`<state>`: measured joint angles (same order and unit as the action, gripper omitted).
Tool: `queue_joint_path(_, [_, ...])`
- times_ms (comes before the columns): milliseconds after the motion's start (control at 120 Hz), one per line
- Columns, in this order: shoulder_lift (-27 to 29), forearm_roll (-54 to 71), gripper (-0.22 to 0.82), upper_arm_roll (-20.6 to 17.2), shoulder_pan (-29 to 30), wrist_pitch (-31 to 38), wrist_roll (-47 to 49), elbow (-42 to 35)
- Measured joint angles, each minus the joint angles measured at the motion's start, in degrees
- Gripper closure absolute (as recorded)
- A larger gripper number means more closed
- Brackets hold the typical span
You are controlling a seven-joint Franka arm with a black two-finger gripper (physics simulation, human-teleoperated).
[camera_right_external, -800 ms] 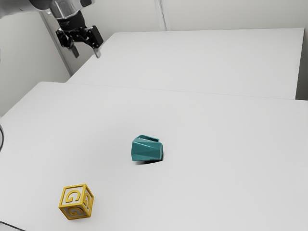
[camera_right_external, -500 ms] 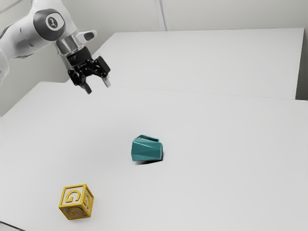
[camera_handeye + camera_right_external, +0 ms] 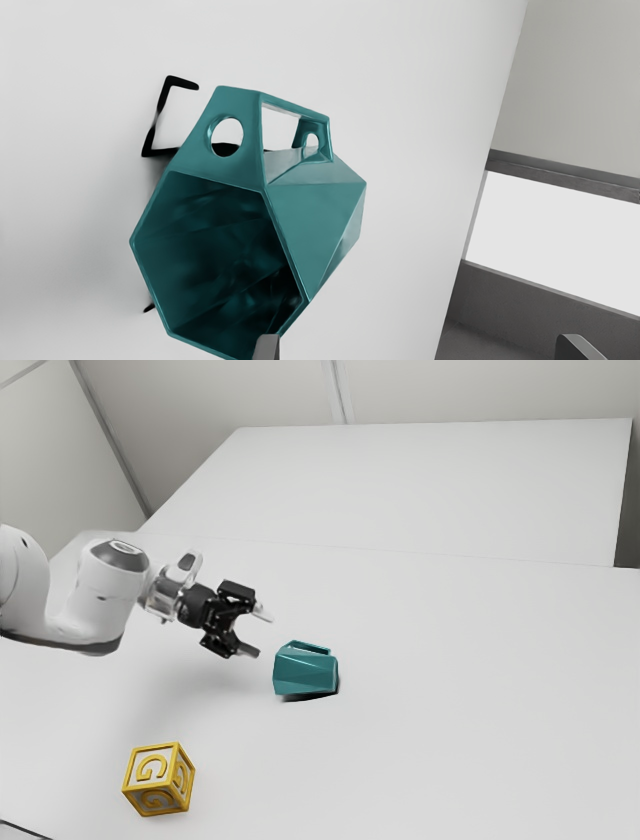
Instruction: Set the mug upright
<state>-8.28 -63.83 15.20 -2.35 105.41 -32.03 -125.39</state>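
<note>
The black two-finger pincer (image 3: 263, 636), spread open and empty, has swung down beside the teal faceted mug (image 3: 305, 672), which lies unmoved on its side on the white counter (image 3: 450, 710), mouth towards it; a righting grip looks close.

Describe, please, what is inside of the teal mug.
Inside the mug, faceted walls can be seen, and no contents stand out. The deepest part is too dark to judge, and one finger of the gripper hides a bit of the rim.
</note>
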Motion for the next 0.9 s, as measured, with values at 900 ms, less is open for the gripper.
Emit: queue_joint_path(900, [-3.5, -18.5, 0.00, -3.6, -0.2, 5.1, -22.5, -6.2])
